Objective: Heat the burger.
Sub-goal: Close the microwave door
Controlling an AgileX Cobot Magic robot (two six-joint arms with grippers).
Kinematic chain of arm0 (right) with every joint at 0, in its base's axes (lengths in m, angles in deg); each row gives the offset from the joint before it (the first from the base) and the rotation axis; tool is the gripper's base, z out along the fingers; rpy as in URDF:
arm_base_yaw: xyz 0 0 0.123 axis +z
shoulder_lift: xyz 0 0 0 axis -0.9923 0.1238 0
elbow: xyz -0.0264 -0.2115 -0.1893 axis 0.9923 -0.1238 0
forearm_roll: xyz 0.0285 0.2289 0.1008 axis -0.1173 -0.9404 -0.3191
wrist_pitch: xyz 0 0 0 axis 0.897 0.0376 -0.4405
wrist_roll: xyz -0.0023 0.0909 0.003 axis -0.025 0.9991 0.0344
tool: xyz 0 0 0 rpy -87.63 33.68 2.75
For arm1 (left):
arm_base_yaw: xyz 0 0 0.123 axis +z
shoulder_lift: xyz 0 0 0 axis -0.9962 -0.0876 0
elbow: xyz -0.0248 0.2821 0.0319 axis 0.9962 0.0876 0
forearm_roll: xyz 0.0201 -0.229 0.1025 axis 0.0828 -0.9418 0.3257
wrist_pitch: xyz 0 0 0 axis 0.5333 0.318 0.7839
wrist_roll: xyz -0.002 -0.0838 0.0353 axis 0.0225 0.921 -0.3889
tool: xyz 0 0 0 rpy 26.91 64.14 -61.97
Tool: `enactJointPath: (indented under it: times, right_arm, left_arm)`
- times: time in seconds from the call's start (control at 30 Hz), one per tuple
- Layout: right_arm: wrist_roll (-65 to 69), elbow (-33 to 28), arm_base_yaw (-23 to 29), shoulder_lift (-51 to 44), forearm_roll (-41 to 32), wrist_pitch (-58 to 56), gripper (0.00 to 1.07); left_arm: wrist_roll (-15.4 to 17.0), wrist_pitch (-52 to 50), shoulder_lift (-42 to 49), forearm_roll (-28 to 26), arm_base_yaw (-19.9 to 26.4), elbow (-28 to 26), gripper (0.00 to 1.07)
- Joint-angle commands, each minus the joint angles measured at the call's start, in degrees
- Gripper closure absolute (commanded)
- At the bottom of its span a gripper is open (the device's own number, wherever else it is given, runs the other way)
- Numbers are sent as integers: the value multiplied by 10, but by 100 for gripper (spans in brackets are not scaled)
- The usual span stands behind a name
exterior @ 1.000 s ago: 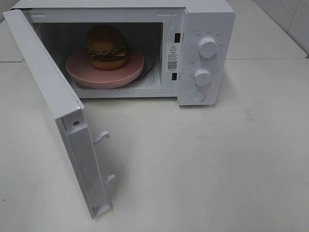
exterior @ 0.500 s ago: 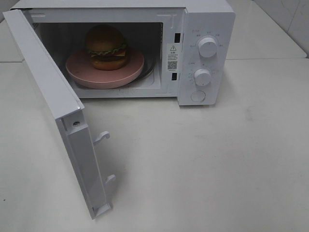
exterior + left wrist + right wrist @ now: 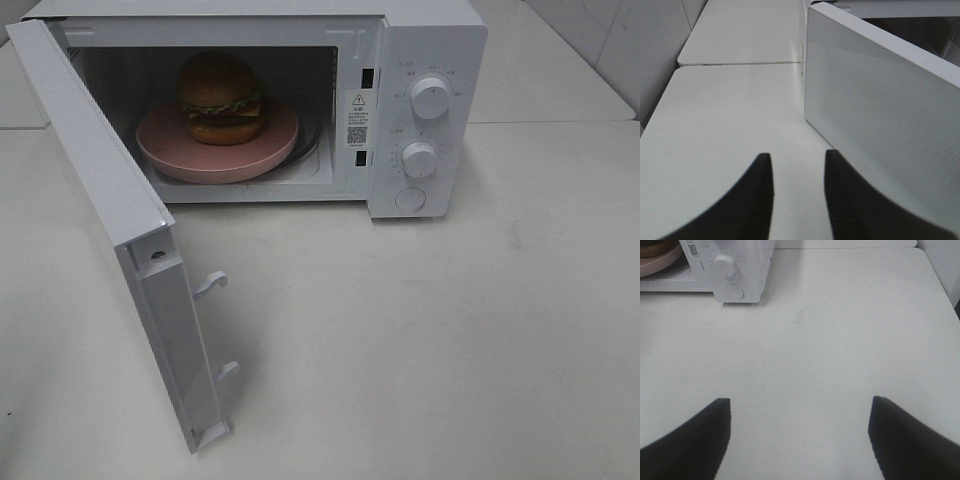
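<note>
Unmoved burger [image 3: 221,97] on pink plate [image 3: 195,165] in open microwave [image 3: 450,50], left tool [image 3: 797,156] narrow, empty, right tool [image 3: 800,401] wide.

Open mw door [image 3: 90,130] blocks L side; table [image 3: 450,330] front-R free.

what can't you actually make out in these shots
- Exterior high: the lettering around the knobs and on the warning sticker is too small to read.
- Exterior high: the burger hides its own far side.
- Left wrist: the open microwave door fills the right of the view and blocks the cavity.
- Right wrist: the frame edge cuts off most of the pink plate and nearly all of the burger.
</note>
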State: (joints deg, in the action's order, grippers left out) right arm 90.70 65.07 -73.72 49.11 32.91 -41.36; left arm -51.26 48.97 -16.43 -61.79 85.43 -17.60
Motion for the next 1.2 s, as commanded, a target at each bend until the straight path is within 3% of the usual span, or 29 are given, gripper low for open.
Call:
enactJointPath:
  times: [0.03,0.3,0.37,0.47,0.53,0.57,0.63,0.93,1.0,1.03,1.07,1.1,1.17,1.2]
  right_arm:
    - [-2,-1,-4,-15,1,5,36]
    - [-2,-1,-4,-15,1,5,36]
    - [-2,-1,-4,-15,1,5,36]
    - [-2,-1,-4,-15,1,5,36]
    - [-2,-1,-4,-15,1,5,36]
    - [-2,-1,-4,-15,1,5,36]
    - [-2,-1,-4,-15,1,5,36]
    - [-2,-1,-4,-15,1,5,36]
    - [-2,-1,-4,-15,1,5,36]
    - [-2,-1,-4,-15,1,5,36]
    - [-2,-1,-4,-15,1,5,36]
    - [-2,-1,-4,-15,1,5,36]
    - [-2,-1,-4,-15,1,5,36]
    - [-2,-1,-4,-15,1,5,36]
  left_arm:
    - [1,-62,-69,-2,1,-3,107]
    - [-5,-204,-165,-5,1,37,107]
    - [-19,-325,-203,-5,1,83,107]
    - [-21,-359,-213,-5,1,96,107]
    - [-21,-461,-242,-1,1,135,107]
    - [-21,-461,-242,-1,1,135,107]
    - [-20,-593,-286,14,1,178,107]
    - [-16,-681,-390,86,1,194,107]
    - [15,-718,-431,112,1,193,107]
    - [49,-736,-453,116,1,191,107]
    - [49,-736,-453,116,1,191,107]
    - [80,-758,-473,123,1,191,107]
    - [92,-768,-483,133,1,191,107]
    - [105,-790,-498,164,1,191,107]
